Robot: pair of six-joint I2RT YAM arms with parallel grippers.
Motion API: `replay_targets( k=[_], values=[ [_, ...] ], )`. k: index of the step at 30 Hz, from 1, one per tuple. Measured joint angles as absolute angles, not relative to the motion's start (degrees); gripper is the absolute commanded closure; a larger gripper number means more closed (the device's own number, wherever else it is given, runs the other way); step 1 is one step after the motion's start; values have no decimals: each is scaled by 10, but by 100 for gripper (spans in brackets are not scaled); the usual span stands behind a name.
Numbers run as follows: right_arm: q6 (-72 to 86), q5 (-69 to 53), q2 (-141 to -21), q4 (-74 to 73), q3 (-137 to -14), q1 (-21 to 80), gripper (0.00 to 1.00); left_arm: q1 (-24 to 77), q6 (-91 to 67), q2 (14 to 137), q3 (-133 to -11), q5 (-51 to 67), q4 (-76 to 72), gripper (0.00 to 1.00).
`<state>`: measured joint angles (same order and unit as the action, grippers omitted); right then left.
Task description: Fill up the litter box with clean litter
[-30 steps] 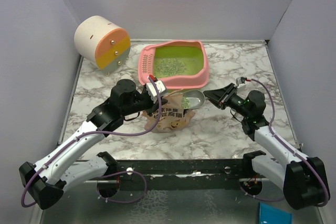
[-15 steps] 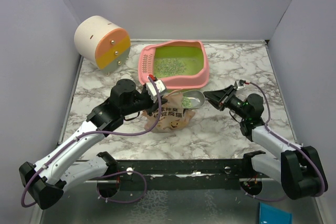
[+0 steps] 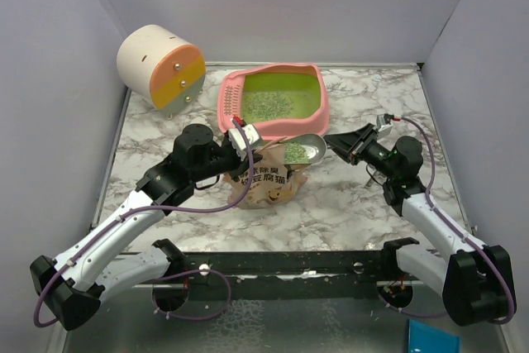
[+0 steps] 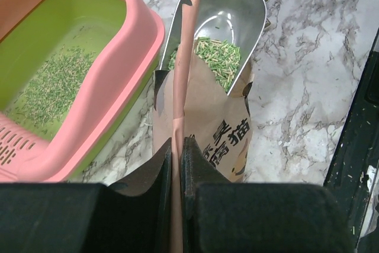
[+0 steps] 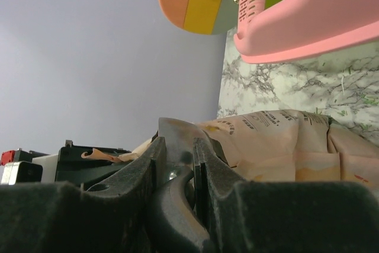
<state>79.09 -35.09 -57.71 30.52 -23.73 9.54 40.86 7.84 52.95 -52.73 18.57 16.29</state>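
Sitting near the tabletop's far edge, the litter box is a pink rounded tray with a lime-green basin and a slotted pink sieve at its left end.
Just in front stands the beige pouch, its top edge pinched flat in the left gripper. The right gripper is clamped on the grey scoop by its handle. Clean litter, pale green-grey pellets, thinly covers part of the basin floor, and more lies in the scoop's bowl.
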Motion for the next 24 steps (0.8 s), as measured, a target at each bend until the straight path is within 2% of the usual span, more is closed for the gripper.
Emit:
replay_targets(
  k=[18,24],
  values=[
    [763,-335,-623,239,-328,61,99,408,74,530,-527,134,154,100],
    [753,-328,-675,239,-373,55,99,408,71,532,-527,134,150,100]
  ],
)
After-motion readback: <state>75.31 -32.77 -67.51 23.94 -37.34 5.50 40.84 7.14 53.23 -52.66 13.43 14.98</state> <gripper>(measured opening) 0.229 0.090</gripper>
